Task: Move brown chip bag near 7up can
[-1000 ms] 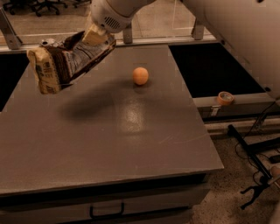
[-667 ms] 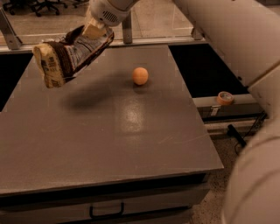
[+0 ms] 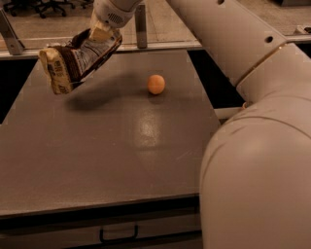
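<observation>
Office-style robot lab. Grey counter, flat laminate top, drawer handle under near edge. Metal rail with upright posts along counter's far edge. Beyond rail, past counter's far left corner: wheeled chair bases on pale floor. White robot arm over counter's right side. End effector above counter's far left corner, letting go of bag.

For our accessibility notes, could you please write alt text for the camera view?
The robot's gripper, at the upper left, is letting go of a brown chip bag lifted above the left part of a grey table. An orange ball rests on the table to the bag's right; the top of a 7up can just shows behind the bag, and the robot's white arm fills the right foreground.
</observation>
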Tool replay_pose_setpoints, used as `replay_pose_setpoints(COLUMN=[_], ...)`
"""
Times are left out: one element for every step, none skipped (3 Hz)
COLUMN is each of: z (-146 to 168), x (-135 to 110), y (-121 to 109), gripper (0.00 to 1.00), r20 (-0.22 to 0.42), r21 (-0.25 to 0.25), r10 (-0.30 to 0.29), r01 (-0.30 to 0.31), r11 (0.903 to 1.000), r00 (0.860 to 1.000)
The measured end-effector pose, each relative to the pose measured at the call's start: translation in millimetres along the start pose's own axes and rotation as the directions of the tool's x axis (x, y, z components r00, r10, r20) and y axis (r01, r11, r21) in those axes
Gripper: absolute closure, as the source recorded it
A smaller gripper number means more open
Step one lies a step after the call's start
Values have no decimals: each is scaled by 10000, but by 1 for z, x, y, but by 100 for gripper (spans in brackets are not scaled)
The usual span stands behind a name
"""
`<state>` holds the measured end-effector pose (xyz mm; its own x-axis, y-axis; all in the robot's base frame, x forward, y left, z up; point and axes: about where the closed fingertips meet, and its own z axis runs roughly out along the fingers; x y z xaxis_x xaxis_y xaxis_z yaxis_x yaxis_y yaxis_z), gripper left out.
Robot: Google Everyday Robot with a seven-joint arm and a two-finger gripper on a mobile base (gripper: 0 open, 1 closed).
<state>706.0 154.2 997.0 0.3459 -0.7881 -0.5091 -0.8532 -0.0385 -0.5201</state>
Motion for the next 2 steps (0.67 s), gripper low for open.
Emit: replay_pose_setpoints(z=[13, 22], x=[4, 5], y=[-5, -8], gripper=[36, 13], r20=[-76, -246], r21=[-79, -36], r10=[-97, -215], r01=[96, 214], r11=[9999, 9998], r00=[9999, 9995])
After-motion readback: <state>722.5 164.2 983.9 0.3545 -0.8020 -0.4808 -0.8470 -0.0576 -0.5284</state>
